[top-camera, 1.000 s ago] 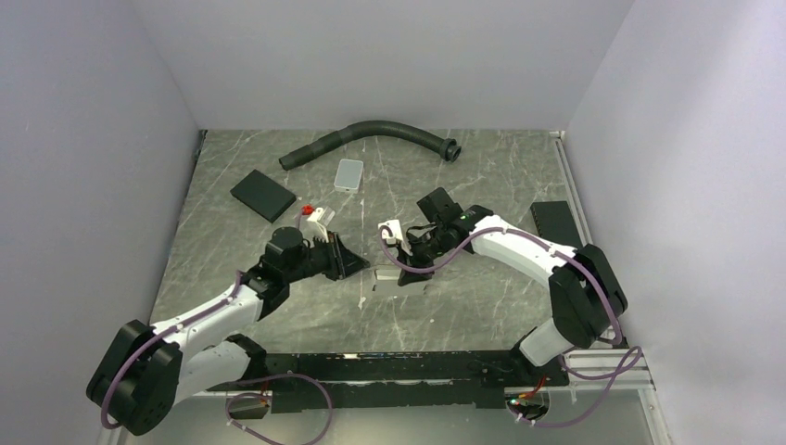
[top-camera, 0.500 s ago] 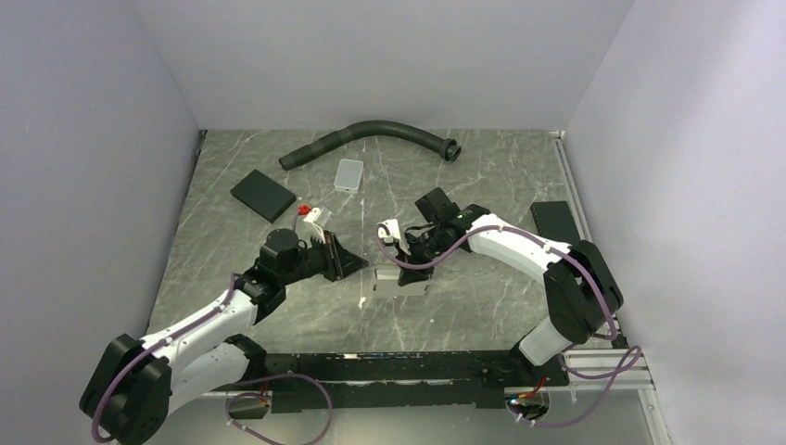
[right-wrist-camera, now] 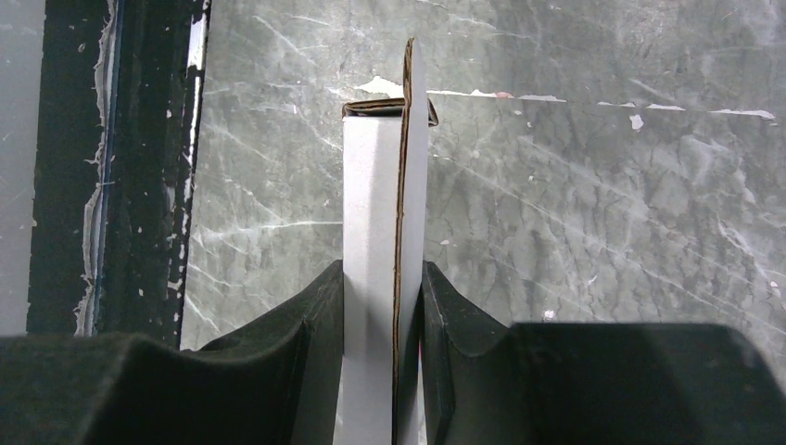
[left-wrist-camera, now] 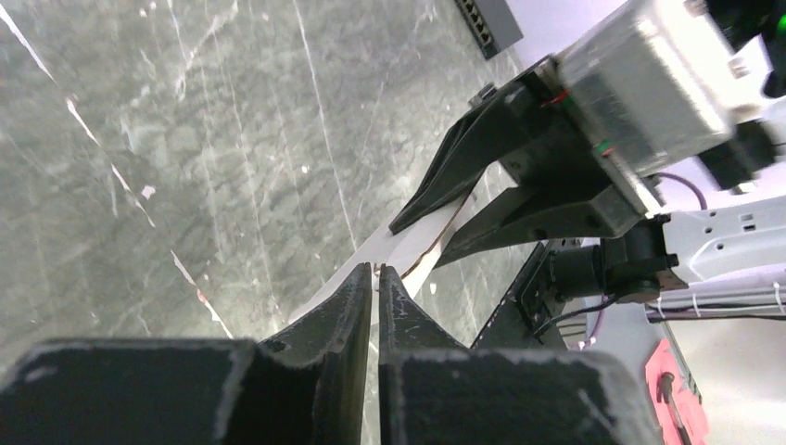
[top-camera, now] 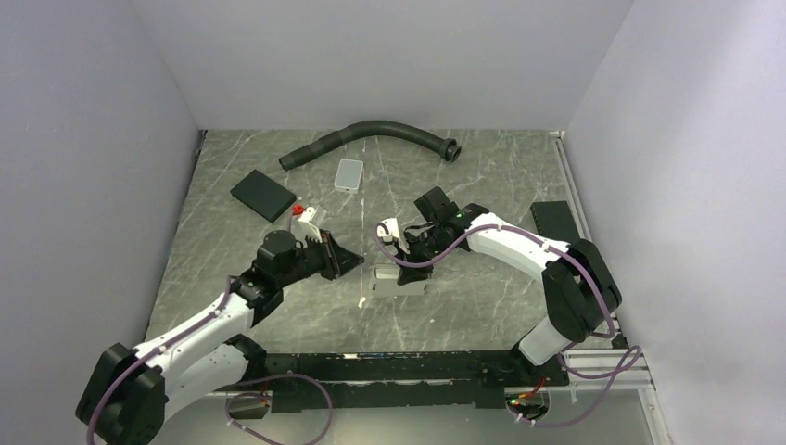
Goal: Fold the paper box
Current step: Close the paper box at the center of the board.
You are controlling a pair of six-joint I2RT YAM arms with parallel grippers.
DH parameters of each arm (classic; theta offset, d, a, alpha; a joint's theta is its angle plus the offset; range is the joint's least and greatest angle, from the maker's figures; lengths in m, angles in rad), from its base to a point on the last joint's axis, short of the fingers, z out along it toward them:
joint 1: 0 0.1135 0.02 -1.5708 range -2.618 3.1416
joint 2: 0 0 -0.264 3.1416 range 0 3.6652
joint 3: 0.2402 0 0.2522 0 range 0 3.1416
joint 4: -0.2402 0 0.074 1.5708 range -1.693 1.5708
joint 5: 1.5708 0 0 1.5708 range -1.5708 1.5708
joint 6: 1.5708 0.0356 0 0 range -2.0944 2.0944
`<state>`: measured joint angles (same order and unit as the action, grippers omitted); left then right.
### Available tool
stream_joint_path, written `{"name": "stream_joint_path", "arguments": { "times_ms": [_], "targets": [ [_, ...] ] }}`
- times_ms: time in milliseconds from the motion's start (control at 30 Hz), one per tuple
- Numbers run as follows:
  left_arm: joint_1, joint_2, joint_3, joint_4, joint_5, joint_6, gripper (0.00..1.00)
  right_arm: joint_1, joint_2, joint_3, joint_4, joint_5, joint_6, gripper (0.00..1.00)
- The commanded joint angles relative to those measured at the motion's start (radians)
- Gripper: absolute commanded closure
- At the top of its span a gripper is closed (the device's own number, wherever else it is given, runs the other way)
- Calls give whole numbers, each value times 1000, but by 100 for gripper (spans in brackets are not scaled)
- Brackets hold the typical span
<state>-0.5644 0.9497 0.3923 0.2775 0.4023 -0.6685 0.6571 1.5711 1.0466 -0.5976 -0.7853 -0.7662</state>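
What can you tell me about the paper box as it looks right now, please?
The paper box is white thin cardboard with brown cut edges, folded into a slim carton, one end tab bent over. The right gripper clamps its flat sides, over the marbled table. The left gripper, nearly closed, is just short of its end, not pinching it.

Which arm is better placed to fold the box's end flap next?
Probably left. The right gripper is clamped on the paper box, steadying it; the left gripper, nearly closed, sits just short of its free end.
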Motion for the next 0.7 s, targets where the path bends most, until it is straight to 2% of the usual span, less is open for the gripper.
{"name": "stream_joint_path", "arguments": {
  "times_ms": [0,267,667],
  "targets": [
    [-3,-59,6,20,-60,27,88,-2,4,44,-7,-25,-5,91],
    [-5,46,11,97,16,13,88,-1,3,46,-7,-27,-4,92],
    [-27,98,3,159,67,1,89,-1,10,48,-5,-23,2,92]
  ]
}}
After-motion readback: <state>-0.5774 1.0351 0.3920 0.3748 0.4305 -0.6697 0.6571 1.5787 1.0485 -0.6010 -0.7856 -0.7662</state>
